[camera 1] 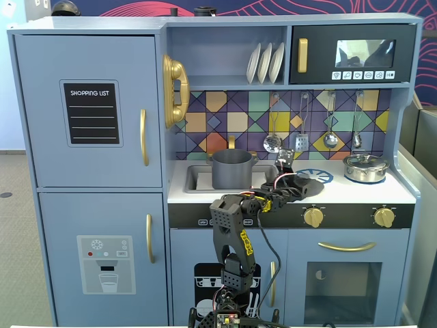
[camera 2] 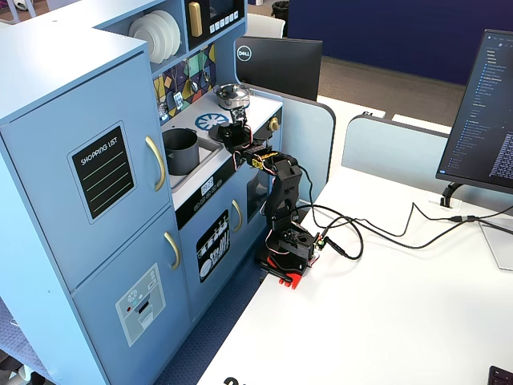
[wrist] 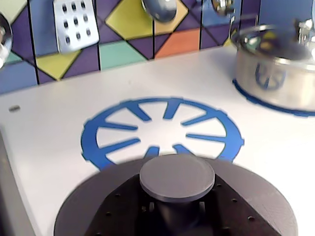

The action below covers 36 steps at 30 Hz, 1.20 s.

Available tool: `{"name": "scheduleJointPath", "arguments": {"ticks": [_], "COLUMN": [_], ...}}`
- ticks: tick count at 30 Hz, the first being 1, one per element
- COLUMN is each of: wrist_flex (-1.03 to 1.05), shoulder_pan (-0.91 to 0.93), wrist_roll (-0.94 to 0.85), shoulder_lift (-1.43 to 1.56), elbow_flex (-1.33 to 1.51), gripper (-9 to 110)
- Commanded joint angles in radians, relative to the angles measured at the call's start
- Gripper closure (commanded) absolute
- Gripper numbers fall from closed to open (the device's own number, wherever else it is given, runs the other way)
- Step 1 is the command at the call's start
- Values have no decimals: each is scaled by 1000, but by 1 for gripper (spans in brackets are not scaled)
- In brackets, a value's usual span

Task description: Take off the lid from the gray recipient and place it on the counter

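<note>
The gray recipient (camera 1: 232,171) stands open, without a lid, in the recessed sink at the left of the white counter (camera 1: 341,193); it also shows in a fixed view (camera 2: 180,151). My gripper (camera 1: 298,183) is to its right, over the counter by the blue burner ring (camera 1: 319,176). In the wrist view my gripper (wrist: 177,209) is shut on the stem under the knob (wrist: 177,176) of the dark gray lid (wrist: 81,214). The lid sits level just in front of the burner ring (wrist: 162,129). I cannot tell whether it touches the counter.
A shiny silver pot (camera 1: 365,167) with its own lid stands on the right burner, also in the wrist view (wrist: 275,69). Utensils (camera 1: 300,140) hang on the tiled back wall. The sink wall (camera 1: 192,179) lies left of the lid.
</note>
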Motion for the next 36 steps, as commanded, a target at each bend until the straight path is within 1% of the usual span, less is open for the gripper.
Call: {"name": "scheduleJointPath", "arguments": {"ticks": [1, 3, 4, 6, 7, 9, 11, 13, 17, 19, 20, 21, 25, 27, 29, 30, 32, 36], "wrist_flex": [-43, -44, -44, -37, -25, -15, -15, -15, 52, 169, 278, 426, 1131, 1393, 1566, 1618, 1680, 1646], "shoulder_pan": [5, 9, 14, 35, 48, 63, 69, 63, 28, 5, -9, -20, -132, -215, -308, -345, -388, -439], "wrist_roll": [-9, -8, -8, 3, 5, 12, 26, 46, 66, 66, 69, 69, 140, 163, 101, 78, 94, 144], "shoulder_lift": [-8, -12, -12, -3, 6, 28, 46, 66, 172, 282, 357, 445, 790, 931, 1039, 1083, 1160, 1253], "elbow_flex": [-34, -38, -38, -37, -35, -29, -28, -40, -75, -84, -86, -92, -126, -94, -21, 26, 126, 351], "gripper": [102, 102, 99, 82, 76, 67, 63, 62, 65, 69, 73, 79, 101, 101, 101, 101, 101, 101]}}
